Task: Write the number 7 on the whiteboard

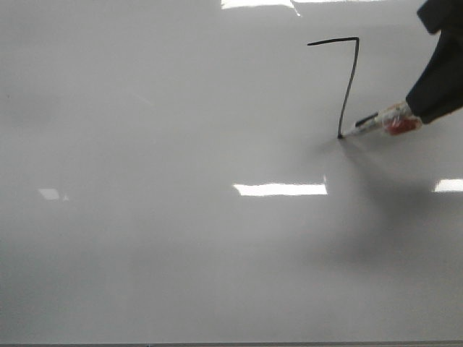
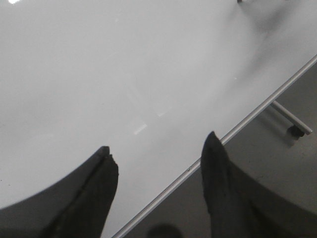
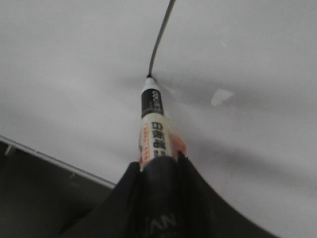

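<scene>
The 7 sits at the whiteboard's 1 o'clock. Right fingers clamp the marker, tip at stroke's end; dragging while lifting would smear a tail. Left fingers hang apart.

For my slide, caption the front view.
Right gripper holds the marker, tip on whiteboard, ending number 7.

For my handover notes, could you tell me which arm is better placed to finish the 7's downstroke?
Right: its gripper holds the marker, tip at the number 7 stroke's end. The left gripper is open, empty.
</scene>
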You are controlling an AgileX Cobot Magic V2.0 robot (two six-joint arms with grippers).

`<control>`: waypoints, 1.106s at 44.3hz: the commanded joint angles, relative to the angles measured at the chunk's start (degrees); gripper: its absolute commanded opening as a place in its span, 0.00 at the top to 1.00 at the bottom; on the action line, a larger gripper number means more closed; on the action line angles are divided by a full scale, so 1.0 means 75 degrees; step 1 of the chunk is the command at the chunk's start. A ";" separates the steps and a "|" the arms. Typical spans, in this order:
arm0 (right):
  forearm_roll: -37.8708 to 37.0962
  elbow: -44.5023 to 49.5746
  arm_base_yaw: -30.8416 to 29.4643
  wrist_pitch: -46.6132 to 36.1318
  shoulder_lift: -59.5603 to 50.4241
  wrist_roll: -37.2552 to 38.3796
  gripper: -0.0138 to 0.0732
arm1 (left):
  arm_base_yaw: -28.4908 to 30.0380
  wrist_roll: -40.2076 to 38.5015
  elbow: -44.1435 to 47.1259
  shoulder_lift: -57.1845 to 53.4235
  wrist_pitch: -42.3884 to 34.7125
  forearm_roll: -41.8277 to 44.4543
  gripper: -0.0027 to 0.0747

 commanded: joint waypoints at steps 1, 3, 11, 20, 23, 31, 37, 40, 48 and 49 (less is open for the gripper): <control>0.0051 -0.0406 -0.0010 -0.0210 -0.0516 -0.0114 0.91 | 0.0016 -0.0063 -0.0193 -0.0048 -0.0590 -0.0194 0.49; 0.0051 -0.0544 0.0002 -0.0040 -0.0814 -0.0114 0.91 | 0.0016 -0.0063 -0.0193 -0.0048 -0.0590 -0.0194 0.49; 0.0051 -0.0642 0.0207 0.1573 -0.1959 -0.0653 0.91 | -0.0175 0.0986 -0.0248 -0.0003 -0.0688 -0.0436 0.49; 0.0051 -0.0642 0.0961 0.3119 -0.2782 -0.1963 0.91 | -0.1142 0.1728 -0.0824 0.0529 -0.0104 -0.0848 0.49; 0.0058 -0.0642 0.1218 0.3494 -0.2943 -0.2317 0.91 | -0.1578 0.1933 -0.1102 0.0815 0.0156 -0.0848 0.49; 0.0067 -0.0642 0.1681 0.3744 -0.2978 -0.2523 0.91 | -0.2852 0.2342 -0.1595 0.1604 0.0253 -0.0848 0.38; 0.0503 -0.0642 0.1772 0.3718 -0.2978 -0.2523 0.91 | -0.3687 0.2354 -0.1906 0.2203 0.0176 -0.0848 0.33; 0.0706 -0.0642 0.1772 0.3710 -0.2978 -0.2523 0.91 | -0.4017 0.2354 -0.2023 0.2487 0.0021 -0.0848 0.33; 0.0723 -0.0642 0.1772 0.3703 -0.2978 -0.2523 0.91 | -0.4642 0.2354 -0.2255 0.3183 -0.0418 -0.0848 0.33; 0.0723 -0.0642 0.1772 0.3703 -0.2978 -0.2523 0.91 | -0.4709 0.2354 -0.2255 0.3261 -0.0518 -0.0848 0.33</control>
